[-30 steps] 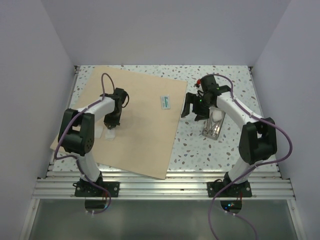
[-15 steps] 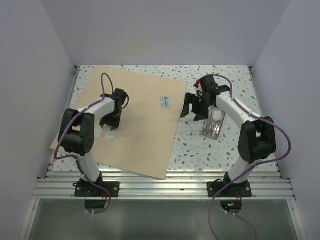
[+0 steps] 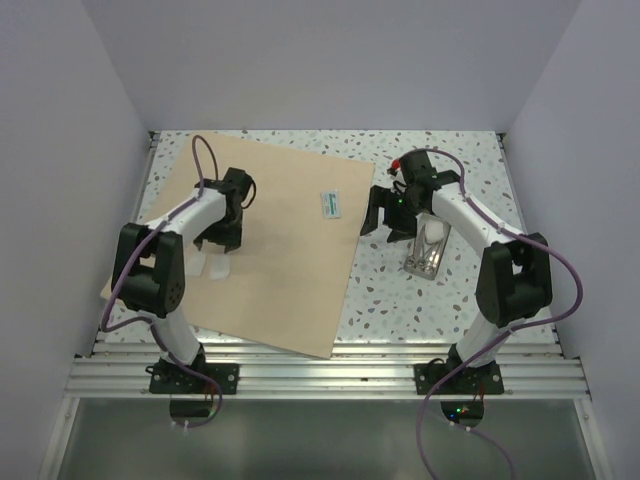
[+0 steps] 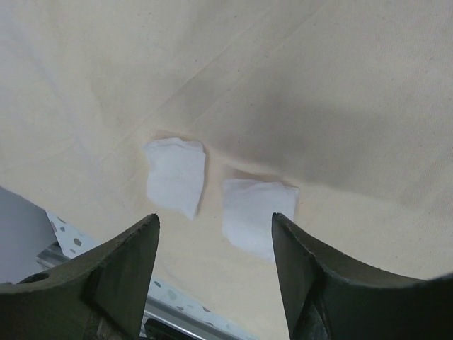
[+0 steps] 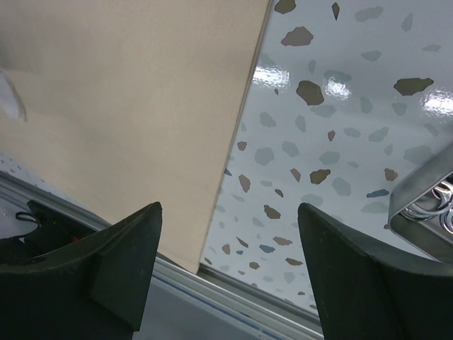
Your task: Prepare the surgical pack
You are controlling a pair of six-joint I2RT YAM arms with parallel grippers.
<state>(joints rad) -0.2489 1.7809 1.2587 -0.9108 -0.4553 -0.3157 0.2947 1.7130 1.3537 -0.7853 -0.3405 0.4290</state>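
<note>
The wrap sheet [image 3: 285, 285] lies on the table's [image 3: 470, 150] left, bearing 2 gauze squares [image 4: 175, 177] side by side near its left edge and a packet [image 3: 329, 205] near its right. The steel tray [image 3: 425, 263] sits right of it.

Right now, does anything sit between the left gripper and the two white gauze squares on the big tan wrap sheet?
Nothing visible does. The left gripper hangs open above the two white gauze squares, which lie side by side, slightly apart, flat on the big tan wrap sheet. Only bare cloth surrounds them.

Arm links [image 3: 190, 212]: we note white shells, black joints [image 3: 146, 272].
Cables [image 3: 194, 158]: we trace purple loops.
Fingers [image 4: 106, 276]: we see dark grey wedges.
</note>
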